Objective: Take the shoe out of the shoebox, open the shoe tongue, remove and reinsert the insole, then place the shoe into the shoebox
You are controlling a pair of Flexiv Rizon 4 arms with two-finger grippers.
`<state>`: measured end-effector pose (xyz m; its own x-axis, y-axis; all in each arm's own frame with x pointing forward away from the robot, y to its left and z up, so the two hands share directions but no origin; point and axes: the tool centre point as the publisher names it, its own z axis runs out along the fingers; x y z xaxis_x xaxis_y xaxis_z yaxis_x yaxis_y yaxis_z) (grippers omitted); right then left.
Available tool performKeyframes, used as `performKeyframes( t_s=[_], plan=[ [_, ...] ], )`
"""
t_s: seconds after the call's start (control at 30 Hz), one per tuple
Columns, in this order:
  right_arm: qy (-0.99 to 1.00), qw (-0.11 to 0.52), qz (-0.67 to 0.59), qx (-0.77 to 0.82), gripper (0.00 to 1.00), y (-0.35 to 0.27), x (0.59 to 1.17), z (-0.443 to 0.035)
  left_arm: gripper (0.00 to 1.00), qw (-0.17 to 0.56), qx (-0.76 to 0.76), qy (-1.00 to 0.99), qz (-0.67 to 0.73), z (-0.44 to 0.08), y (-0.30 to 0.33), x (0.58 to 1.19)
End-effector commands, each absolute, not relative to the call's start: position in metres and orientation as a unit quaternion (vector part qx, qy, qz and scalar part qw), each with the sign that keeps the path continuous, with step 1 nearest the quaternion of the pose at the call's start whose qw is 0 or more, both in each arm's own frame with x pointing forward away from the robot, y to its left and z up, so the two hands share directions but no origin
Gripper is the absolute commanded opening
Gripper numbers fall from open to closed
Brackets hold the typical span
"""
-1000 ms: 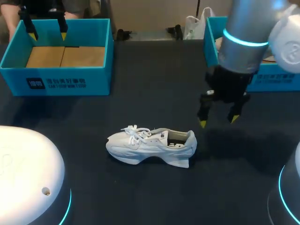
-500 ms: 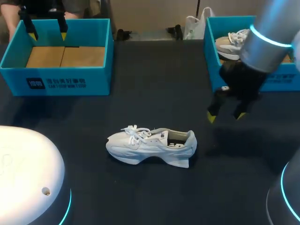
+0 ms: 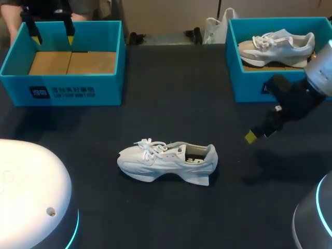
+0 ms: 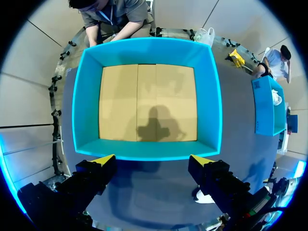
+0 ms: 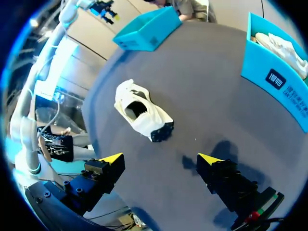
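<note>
The white shoe (image 3: 166,162) sits upright mid-worktop (image 3: 171,104), out of its box. The right gripper (image 5: 161,159), fingers wide and empty, has drawn back from the heel toward 3 o'clock, so I reckon the tongue is untouched. At 10 o'clock the left shoebox (image 3: 62,91) is empty, with the left gripper (image 4: 151,161) spread wide above it. At 2 o'clock the right shoebox (image 3: 244,85) holds another shoe (image 3: 275,44).

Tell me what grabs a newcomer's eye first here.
A white shoe stands alone mid-table. Two teal boxes sit at the far corners: the left shoebox empty, the right shoebox holding a second shoe. The right gripper hangs open over the table beside the white shoe.
</note>
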<state>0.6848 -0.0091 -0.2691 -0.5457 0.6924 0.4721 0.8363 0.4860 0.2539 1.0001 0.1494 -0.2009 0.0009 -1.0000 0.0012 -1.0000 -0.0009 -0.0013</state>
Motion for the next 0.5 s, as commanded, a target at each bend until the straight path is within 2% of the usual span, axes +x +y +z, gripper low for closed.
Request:
performKeyframes(
  t_s=[0.03, 0.27, 0.5],
  plan=[
    [-0.836, 0.121, -0.325, -0.425, 1.00, -0.018, 0.684, -0.275, 1.00, 0.000, -0.707, 0.707, -0.001, -0.200, 0.150, 1.000],
    [-0.825, 0.106, -0.422, -0.360, 1.00, -0.028, 0.688, -0.286, 1.00, 0.000, -0.707, 0.707, -0.001, -0.200, 0.150, 1.000],
    [-0.835, 0.100, -0.424, -0.336, 1.00, -0.026, 0.687, -0.288, 1.00, 0.000, -0.707, 0.707, -0.001, -0.200, 0.150, 1.000]
  ],
)
